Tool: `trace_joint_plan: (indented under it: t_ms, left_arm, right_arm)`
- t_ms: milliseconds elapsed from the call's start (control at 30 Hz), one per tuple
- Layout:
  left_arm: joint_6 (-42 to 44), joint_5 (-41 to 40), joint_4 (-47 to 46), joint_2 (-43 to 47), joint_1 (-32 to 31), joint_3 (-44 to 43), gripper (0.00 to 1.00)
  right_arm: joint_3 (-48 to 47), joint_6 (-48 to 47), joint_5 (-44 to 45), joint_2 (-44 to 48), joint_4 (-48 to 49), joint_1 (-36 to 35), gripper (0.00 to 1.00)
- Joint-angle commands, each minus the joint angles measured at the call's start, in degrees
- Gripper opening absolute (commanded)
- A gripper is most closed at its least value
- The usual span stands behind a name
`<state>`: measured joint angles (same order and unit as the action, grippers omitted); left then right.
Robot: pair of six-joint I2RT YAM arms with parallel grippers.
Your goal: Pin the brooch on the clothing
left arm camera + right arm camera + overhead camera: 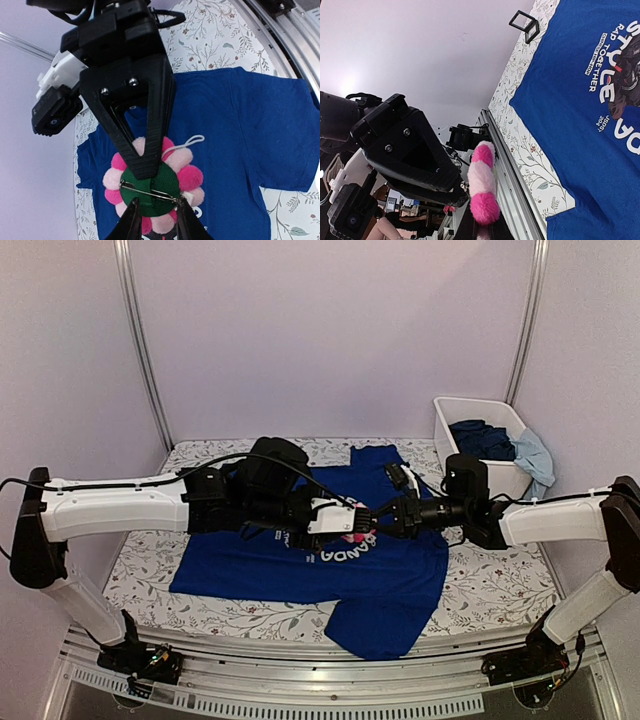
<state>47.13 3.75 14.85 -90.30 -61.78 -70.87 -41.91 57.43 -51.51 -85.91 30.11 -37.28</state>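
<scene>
The brooch (353,525), pink petals round a green back with a metal pin, hangs in the air above the royal-blue T-shirt (300,575). My right gripper (370,519) is shut on it. In the left wrist view a ribbed right finger (147,150) presses on the brooch's (192,177) green back. My left gripper (157,205) is partly open, its tips at the pin bar, one touching the clasp. In the right wrist view the brooch (482,185) shows edge-on in my right gripper (485,234). The T-shirt (250,130) lies flat, lettering up (570,100).
A white bin (470,405) at the back right holds bunched dark-blue and light-blue clothes (490,440). A small dark square frame (525,24) stands beyond the shirt's collar. A floral cloth (150,570) covers the table. A metal rail (300,695) runs along the near edge.
</scene>
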Motion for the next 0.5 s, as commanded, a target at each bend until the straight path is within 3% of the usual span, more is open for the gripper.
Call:
trace_joint_plan:
  t_ms: [0, 133, 467]
  left_arm:
    - [0.63, -0.19, -0.43, -1.43, -0.80, -0.46, 0.27]
    - [0.90, 1.22, 0.34, -1.57, -0.80, -0.30, 0.30]
    - [0.51, -1.87, -1.20, -3.52, -0.89, -1.90, 0.19]
  right_arm:
    - [-0.10, -1.13, -1.49, -0.77, 1.26, 0.61, 0.00]
    - [-0.21, -1.78, -1.70, -0.32, 0.75, 1.05, 0.00]
    - [0.24, -1.45, -3.04, -0.31, 2.27, 1.03, 0.00]
